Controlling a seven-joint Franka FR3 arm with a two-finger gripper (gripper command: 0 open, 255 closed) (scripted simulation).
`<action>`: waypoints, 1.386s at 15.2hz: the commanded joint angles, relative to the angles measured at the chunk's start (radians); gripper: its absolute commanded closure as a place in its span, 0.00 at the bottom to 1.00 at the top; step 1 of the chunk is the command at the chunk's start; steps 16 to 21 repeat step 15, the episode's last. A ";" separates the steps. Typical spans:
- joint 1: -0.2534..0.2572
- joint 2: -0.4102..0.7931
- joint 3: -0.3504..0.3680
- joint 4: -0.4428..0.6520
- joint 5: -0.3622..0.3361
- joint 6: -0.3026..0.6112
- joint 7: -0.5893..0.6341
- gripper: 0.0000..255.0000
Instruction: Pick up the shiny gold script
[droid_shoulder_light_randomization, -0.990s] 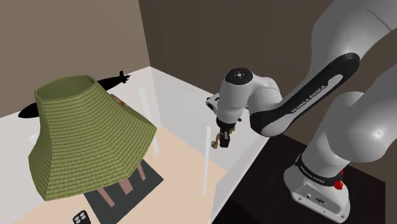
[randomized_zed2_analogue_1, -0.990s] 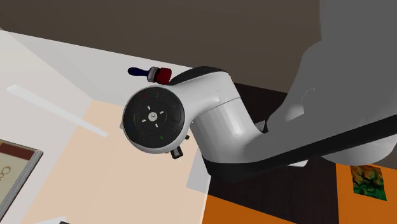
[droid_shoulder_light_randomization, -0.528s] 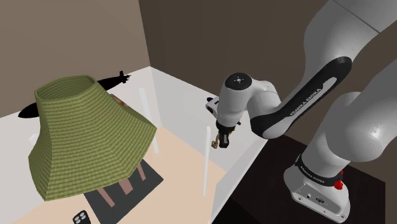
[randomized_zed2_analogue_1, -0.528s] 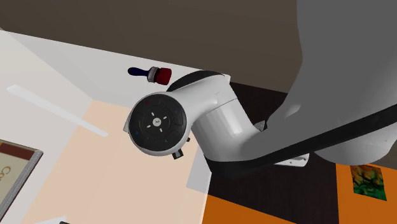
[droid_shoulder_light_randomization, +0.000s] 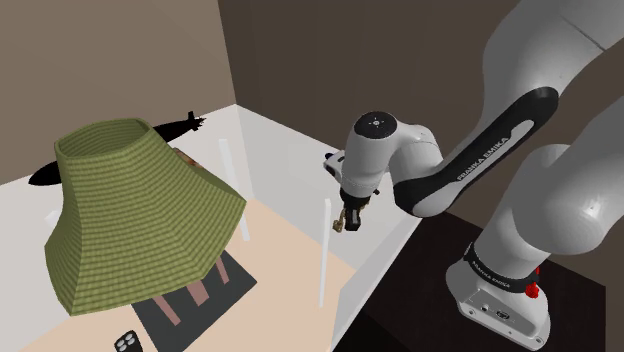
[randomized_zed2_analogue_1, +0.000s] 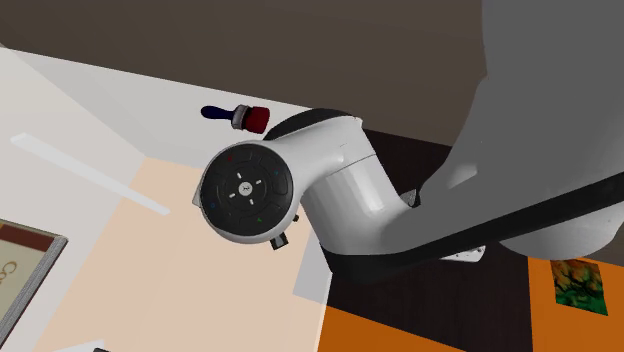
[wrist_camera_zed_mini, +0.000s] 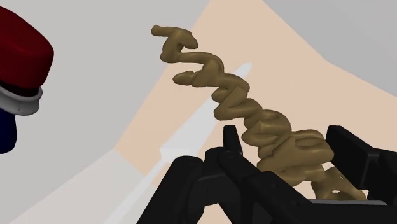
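My arm (droid_shoulder_light_randomization: 470, 160) arched over, wrist bent downward; my end effector (droid_shoulder_light_randomization: 347, 220) hung pointing down, fingers (wrist_camera_zed_mini: 350, 146) clasped around the gold script (wrist_camera_zed_mini: 242, 108).

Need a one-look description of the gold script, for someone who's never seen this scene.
In the shoulder view, right of the big green ribbed shade, follow the white arm down to its black gripper. The gold script is clasped between the fingers: a wavy dull-gold strip of cursive lettering, unlike the red-capped, blue-handled brush nearby.
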 joint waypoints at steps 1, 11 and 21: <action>0.028 -0.034 -0.018 0.002 0.043 -0.035 -0.037 1.00; 0.123 -0.203 -0.085 0.031 0.170 -0.225 -0.157 1.00; 0.135 -0.233 -0.094 0.041 0.185 -0.266 -0.174 1.00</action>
